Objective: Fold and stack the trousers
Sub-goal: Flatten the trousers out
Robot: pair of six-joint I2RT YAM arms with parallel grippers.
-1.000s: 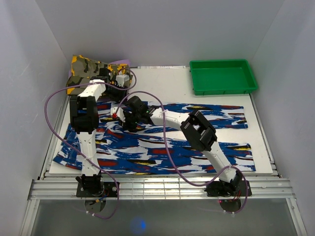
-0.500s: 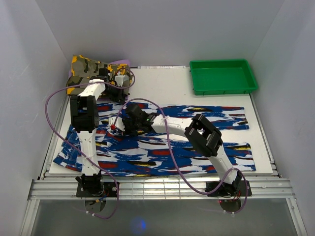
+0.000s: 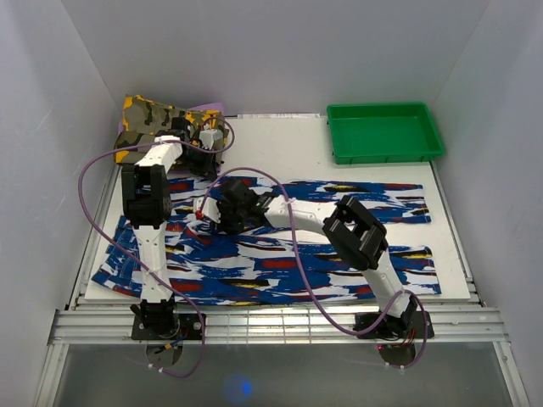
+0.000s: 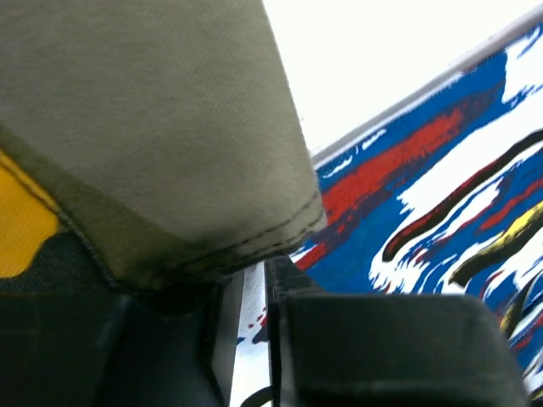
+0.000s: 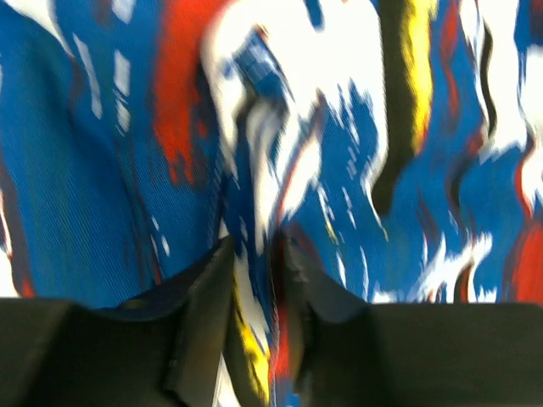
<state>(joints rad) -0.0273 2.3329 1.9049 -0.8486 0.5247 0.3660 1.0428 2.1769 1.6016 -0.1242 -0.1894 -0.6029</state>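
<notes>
The royal blue trousers (image 3: 297,254) with white, red, black and yellow streaks lie spread across the table, legs pointing right. My right gripper (image 3: 214,214) reaches far left over their waist end. In the right wrist view it (image 5: 254,254) is partly open around a raised fold of the trousers (image 5: 339,127). My left gripper (image 3: 197,157) sits at the back left, at the trousers' far edge. In the left wrist view its jaws (image 4: 254,284) stand almost together with only trouser cloth in the slit. The trousers (image 4: 441,170) show to its right.
A yellow, olive and black camouflage garment (image 3: 153,119) lies bunched at the back left corner. Its hem (image 4: 144,127) hangs over my left gripper's left finger. A green tray (image 3: 386,131) stands at the back right. Purple cables loop over both arms.
My right gripper has moved a little right and toward the near side, pulling the trousers cloth with it, and its elbow has swung right. The left arm has not moved.
</notes>
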